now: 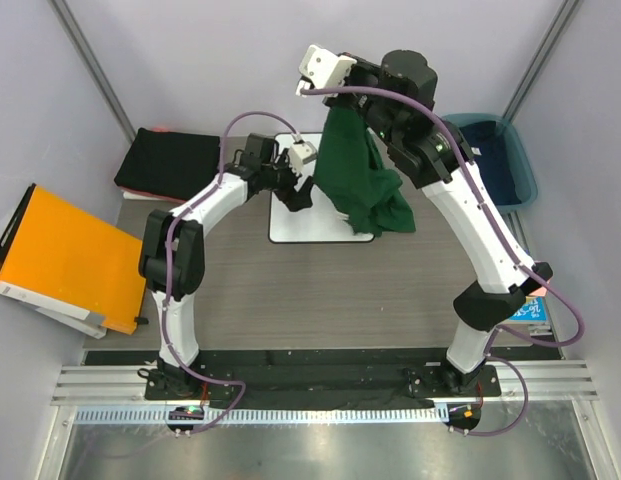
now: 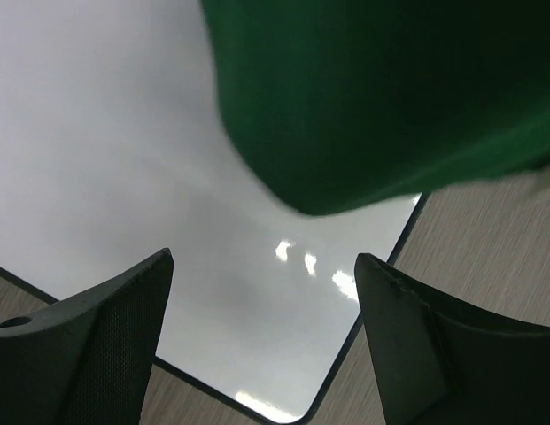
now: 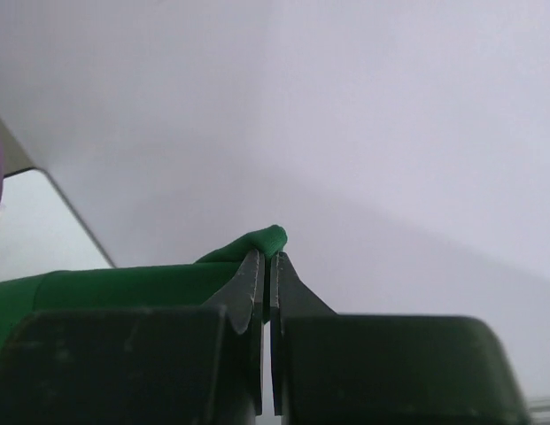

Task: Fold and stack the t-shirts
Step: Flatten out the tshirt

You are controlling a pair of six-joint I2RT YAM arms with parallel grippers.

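My right gripper (image 1: 340, 103) is shut on a bunched edge of the dark green t-shirt (image 1: 362, 175) and holds it up high. The shirt hangs down and its lower part rests on the white board (image 1: 290, 228). In the right wrist view the jaws (image 3: 268, 261) pinch a green fold (image 3: 273, 237) against a pale wall. My left gripper (image 1: 294, 192) is open and empty, low over the board just left of the hanging shirt. Its view shows the board (image 2: 124, 177) between its fingers (image 2: 106, 345) and the shirt (image 2: 390, 97) above. Black folded shirts (image 1: 170, 162) lie at the back left. I cannot make out the navy shirt.
An orange folder (image 1: 65, 260) leans at the table's left edge. A blue bin (image 1: 502, 155) stands at the back right, behind the right arm. Walls close in on the back and sides.
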